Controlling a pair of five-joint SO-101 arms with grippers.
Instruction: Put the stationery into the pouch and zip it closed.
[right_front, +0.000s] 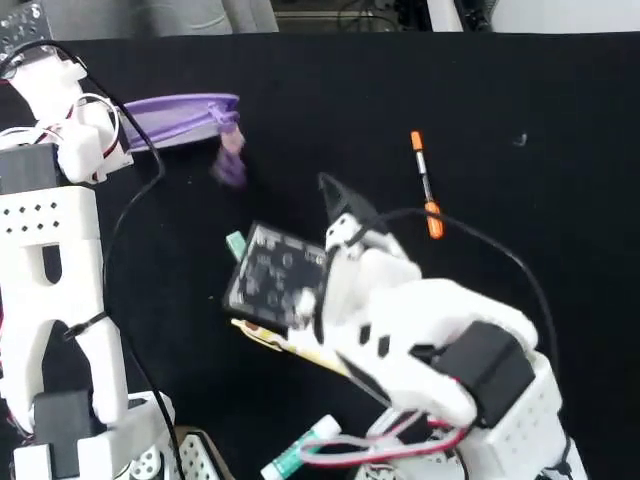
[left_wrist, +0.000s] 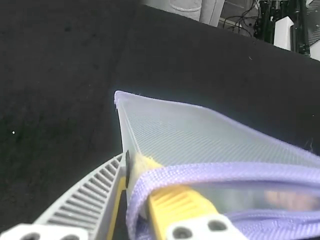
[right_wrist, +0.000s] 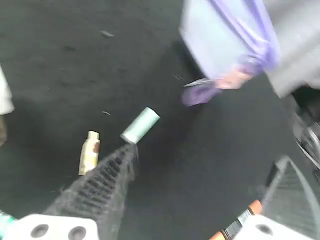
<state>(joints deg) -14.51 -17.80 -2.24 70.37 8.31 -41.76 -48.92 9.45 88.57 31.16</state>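
We see the left gripper (left_wrist: 137, 197) clamped on the translucent purple-zippered mesh pouch (left_wrist: 200, 135); the right gripper (right_wrist: 195, 200), jaws apart, hangs near the slim orange-tipped marker (right_front: 425, 185).

**What I can't make out**

My left arm (right_front: 70, 140) covers one end of the pouch (right_front: 178, 118), and my left wrist view's edge cuts off its zipper band. The zipper pull (right_front: 229, 162) is a purple-pink blur. My right arm (right_front: 400, 330) hides most of a yellow item (right_front: 262, 335) and a green-tipped item (right_front: 236, 244); I cannot tell what either is. Cables (right_front: 345, 443) cross the green-capped stick (right_front: 300, 452).
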